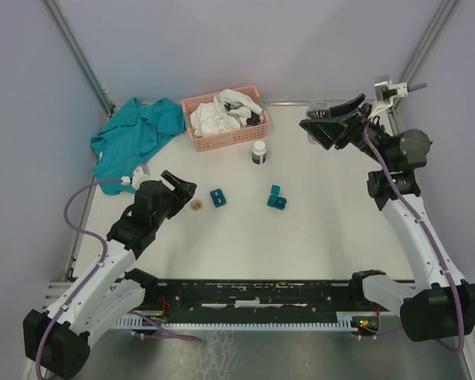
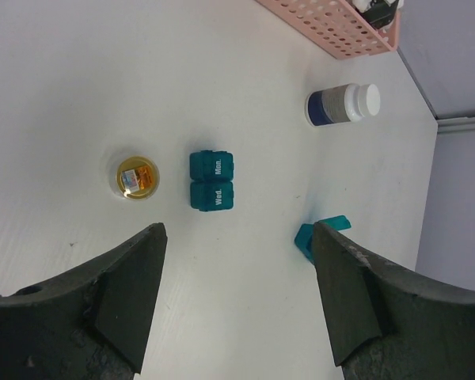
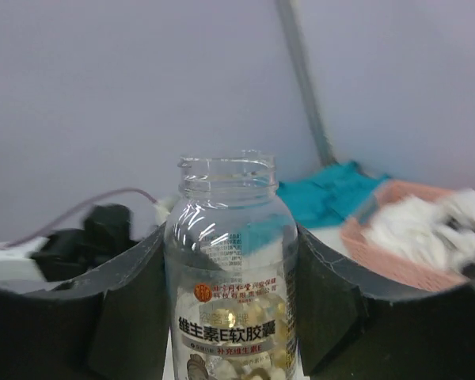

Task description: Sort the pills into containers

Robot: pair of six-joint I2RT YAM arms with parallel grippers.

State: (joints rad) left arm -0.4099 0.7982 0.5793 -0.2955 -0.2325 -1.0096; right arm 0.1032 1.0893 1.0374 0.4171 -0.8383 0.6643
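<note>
Two teal pill boxes lie mid-table: a closed one, lids marked "Mon." and "Wed.", and one with its lid up, partly hidden behind the right-hand finger in the left wrist view. A gold bottle cap lies left of the closed box. My left gripper is open and empty, just left of the cap. My right gripper is shut on an uncapped clear bottle holding yellowish pills, raised at the back right.
A white bottle with a dark label stands behind the boxes. A pink lattice basket of white cloth sits at the back. A teal shirt lies back left.
</note>
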